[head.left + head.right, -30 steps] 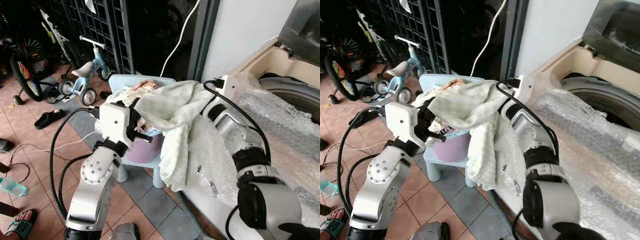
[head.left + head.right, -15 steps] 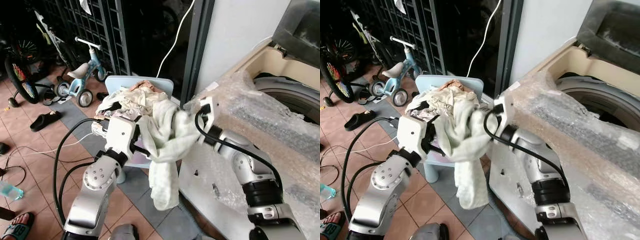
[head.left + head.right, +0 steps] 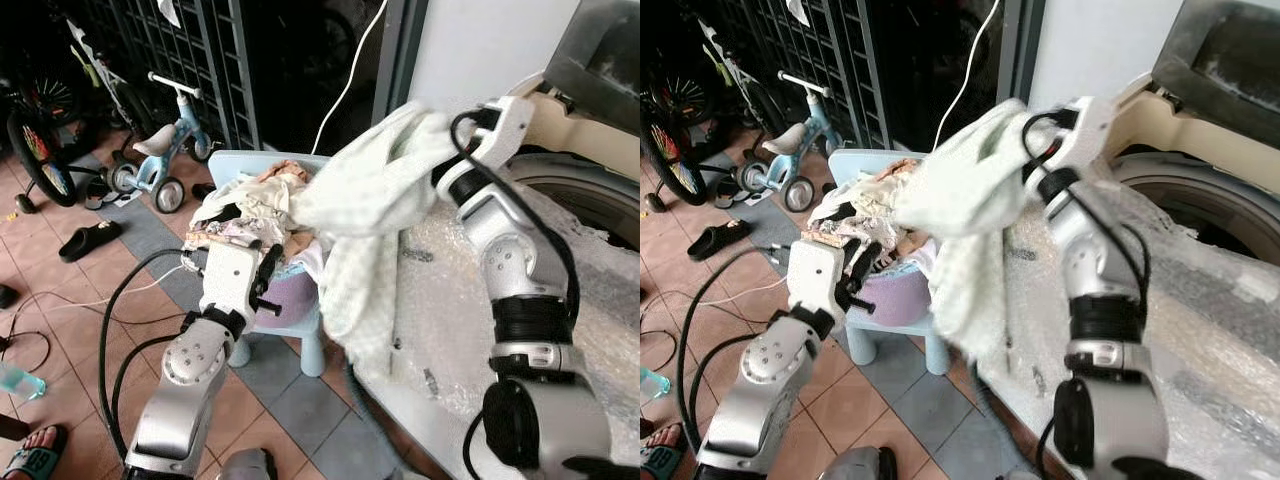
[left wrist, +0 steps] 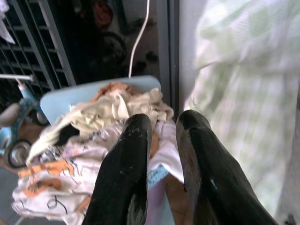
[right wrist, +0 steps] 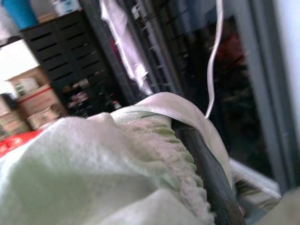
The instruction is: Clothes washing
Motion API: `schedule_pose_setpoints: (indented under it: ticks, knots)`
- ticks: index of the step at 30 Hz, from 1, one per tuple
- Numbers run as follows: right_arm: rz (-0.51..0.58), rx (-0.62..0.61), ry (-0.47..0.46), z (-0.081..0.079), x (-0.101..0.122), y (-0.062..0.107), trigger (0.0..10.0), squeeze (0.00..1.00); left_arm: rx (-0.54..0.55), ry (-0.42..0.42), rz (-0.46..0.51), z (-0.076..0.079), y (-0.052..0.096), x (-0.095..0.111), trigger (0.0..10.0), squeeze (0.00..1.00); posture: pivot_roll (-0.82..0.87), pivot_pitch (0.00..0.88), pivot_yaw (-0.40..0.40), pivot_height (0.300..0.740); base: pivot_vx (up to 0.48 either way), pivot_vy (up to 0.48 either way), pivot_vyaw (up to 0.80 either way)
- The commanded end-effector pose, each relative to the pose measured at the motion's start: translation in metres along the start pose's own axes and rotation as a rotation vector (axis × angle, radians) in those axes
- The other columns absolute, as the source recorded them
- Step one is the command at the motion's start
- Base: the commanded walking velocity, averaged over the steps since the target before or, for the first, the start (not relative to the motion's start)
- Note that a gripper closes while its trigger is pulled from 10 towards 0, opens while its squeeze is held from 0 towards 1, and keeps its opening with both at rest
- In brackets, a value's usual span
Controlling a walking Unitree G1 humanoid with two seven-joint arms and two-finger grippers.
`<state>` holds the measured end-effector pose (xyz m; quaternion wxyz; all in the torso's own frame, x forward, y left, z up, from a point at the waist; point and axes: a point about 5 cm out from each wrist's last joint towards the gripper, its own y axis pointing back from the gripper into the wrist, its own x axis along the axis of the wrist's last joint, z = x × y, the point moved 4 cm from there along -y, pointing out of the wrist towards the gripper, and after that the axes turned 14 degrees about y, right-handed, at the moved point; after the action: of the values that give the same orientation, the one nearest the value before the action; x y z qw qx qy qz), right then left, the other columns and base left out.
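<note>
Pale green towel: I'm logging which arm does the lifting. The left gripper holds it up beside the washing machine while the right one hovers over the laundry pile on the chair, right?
Not quite: the arms are swapped. The right gripper holds the pale green towel up beside the washing machine, and the left gripper hovers over the laundry pile on the chair, as the left eye view shows.

Small light-blue plastic chair (image 3: 306,345) on tiled floor (image 3: 70,290), centre frame. On chair seat: lilac basin (image 3: 292,300) heaped with mixed laundry (image 3: 245,208). On floor at 9–10 o'clock: kids' tricycle (image 3: 160,160), black sandal (image 3: 90,238), white cable (image 3: 60,305), plastic bottle (image 3: 22,376).
</note>
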<state>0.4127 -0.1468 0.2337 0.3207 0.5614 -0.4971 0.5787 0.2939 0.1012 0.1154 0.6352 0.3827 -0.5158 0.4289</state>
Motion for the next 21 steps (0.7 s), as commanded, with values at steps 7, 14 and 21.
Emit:
schedule_pose_setpoints:
  ticks: [7,14,21]
  knots:
    - [0.085,-0.675,0.357,0.126,0.100,0.008,0.0,0.00,-0.013,0.007,-0.004,0.006,-0.004,0.001,10.0,1.00,-0.01,0.000,0.028,0.740,0.000,0.000,0.00]
    - [0.010,-0.932,0.670,0.179,0.118,0.054,0.0,0.00,0.079,-0.014,-0.024,-0.004,-0.002,-0.002,10.0,1.00,0.00,0.000,0.021,0.740,0.000,0.000,0.00]
    - [-0.271,-0.921,0.730,0.189,0.031,0.083,3.6,0.00,0.155,-0.067,-0.054,-0.015,-0.005,-0.006,10.0,1.00,-0.02,0.000,0.038,0.740,0.000,0.000,0.00]
